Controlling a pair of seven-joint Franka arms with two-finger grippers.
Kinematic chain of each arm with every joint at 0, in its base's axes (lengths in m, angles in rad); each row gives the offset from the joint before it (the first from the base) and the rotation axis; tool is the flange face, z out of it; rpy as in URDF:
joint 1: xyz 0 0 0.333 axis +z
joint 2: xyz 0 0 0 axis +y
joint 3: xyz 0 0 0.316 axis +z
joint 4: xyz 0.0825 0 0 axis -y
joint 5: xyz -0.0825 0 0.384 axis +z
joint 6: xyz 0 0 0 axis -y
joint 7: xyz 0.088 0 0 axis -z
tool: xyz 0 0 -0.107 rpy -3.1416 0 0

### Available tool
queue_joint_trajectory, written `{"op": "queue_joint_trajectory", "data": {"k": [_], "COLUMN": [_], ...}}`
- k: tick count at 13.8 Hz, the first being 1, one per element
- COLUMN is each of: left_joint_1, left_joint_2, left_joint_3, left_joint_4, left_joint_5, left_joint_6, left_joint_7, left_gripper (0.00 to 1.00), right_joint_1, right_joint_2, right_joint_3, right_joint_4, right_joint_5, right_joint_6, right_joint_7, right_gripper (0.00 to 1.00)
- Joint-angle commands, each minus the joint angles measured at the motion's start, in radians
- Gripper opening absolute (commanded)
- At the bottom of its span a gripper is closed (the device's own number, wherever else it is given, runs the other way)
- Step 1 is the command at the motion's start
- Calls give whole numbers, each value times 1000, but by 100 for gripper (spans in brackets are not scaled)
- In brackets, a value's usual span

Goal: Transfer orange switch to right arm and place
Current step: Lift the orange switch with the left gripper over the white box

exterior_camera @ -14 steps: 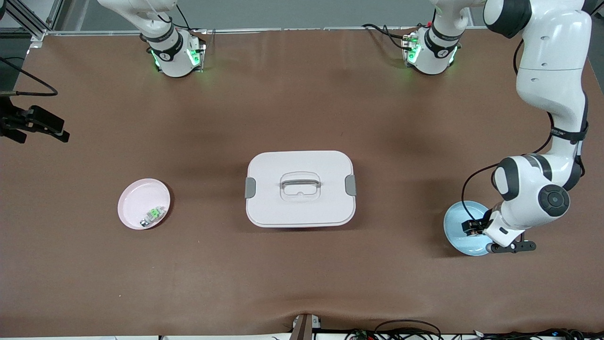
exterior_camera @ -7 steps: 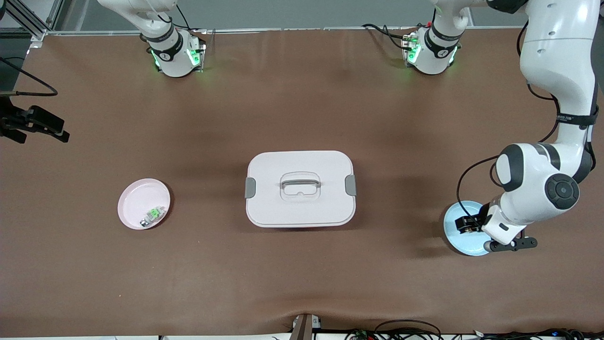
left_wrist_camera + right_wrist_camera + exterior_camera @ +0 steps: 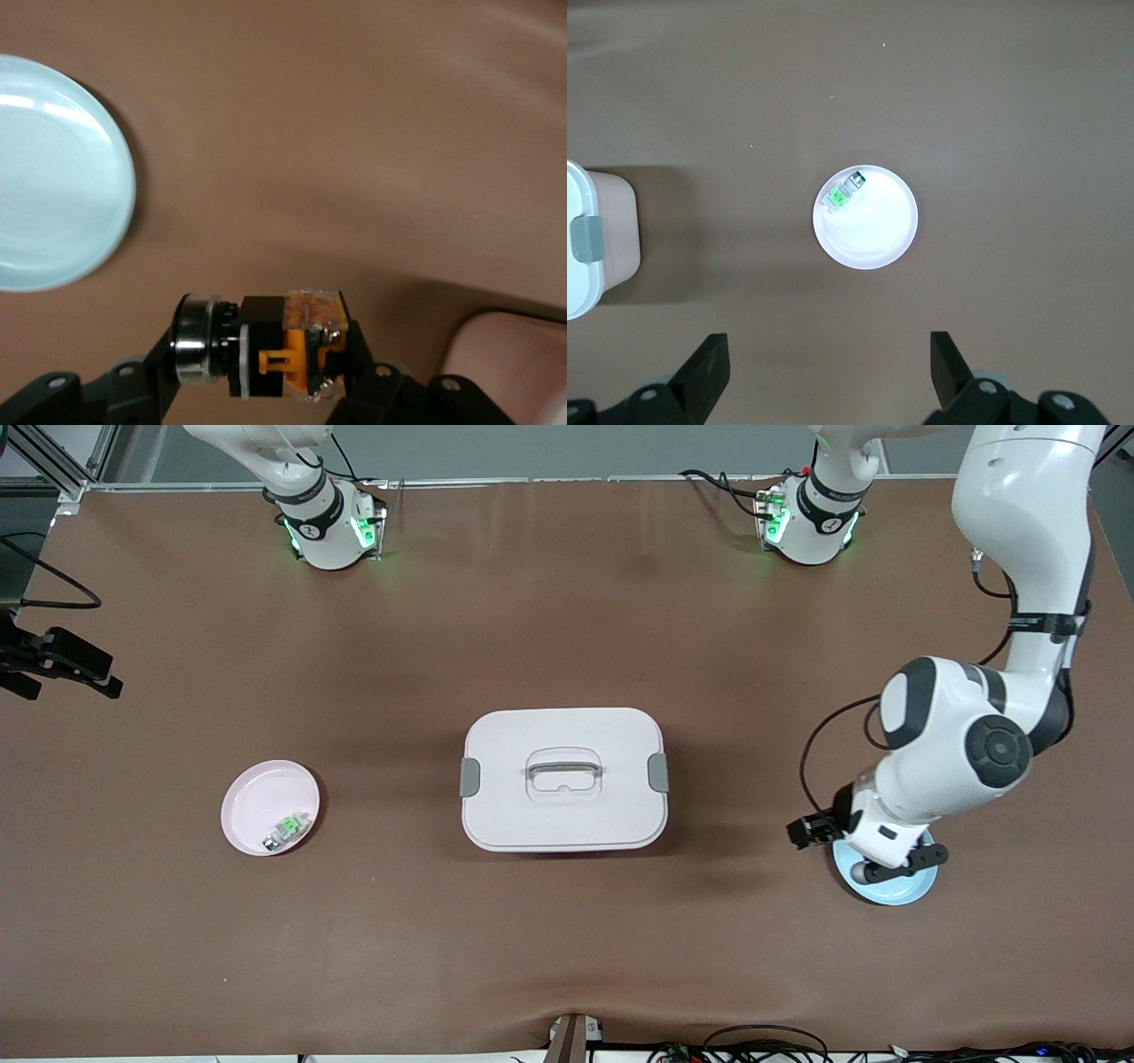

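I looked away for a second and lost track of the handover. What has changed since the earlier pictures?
The left gripper, shut on the orange switch, has lifted it off the blue plate and carried it toward the white lidded box, now over bare table. The right gripper waits, jaws open, above the pink plate, whose green-and-white part stayed put.

white lidded box (image 3: 563, 779), pink plate (image 3: 262, 797) holding green-and-white part (image 3: 285, 828), blue plate (image 3: 53, 177)

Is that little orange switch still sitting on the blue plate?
Apart. The left wrist view shows the orange switch clamped in the left end effector above bare table, the blue plate lying off to one side.
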Motion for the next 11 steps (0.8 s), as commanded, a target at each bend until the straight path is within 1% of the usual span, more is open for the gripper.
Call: {"op": "queue_joint_trajectory", "data": {"k": [1, 3, 5, 8, 10, 11], "left_joint_1": [3, -3, -29, -114, -155, -166], "left_joint_2": [-10, -5, 8, 19, 22, 34], "left_joint_3": [-82, -149, -192, -194, -194, -196], "left_joint_4": [33, 79, 112, 162, 177, 201], "left_joint_5": [-16, -42, -71, -79, -81, -81], "left_joint_6": [-18, -18, -18, -18, -12, -9], "left_joint_7": [-170, -301, -422, -578, -637, -669], "left_gripper": [0, 0, 0, 0, 0, 0], "right_joint_1": [-10, -13, -25, -30, -27, -27], "right_joint_2": [-7, -5, -4, 19, 87, 93], "right_joint_3": [2, 1, 2, 1, 2, 2], "right_joint_4": [1, 1, 2, 1, 2, 4], "right_joint_5": [2, 2, 2, 0, 3, 5], "right_joint_6": [-8, -8, -5, -3, 1, 3], "right_joint_7": [2, -7, -12, -12, -7, -12], "right_gripper": [100, 100, 100, 100, 100, 100]}}
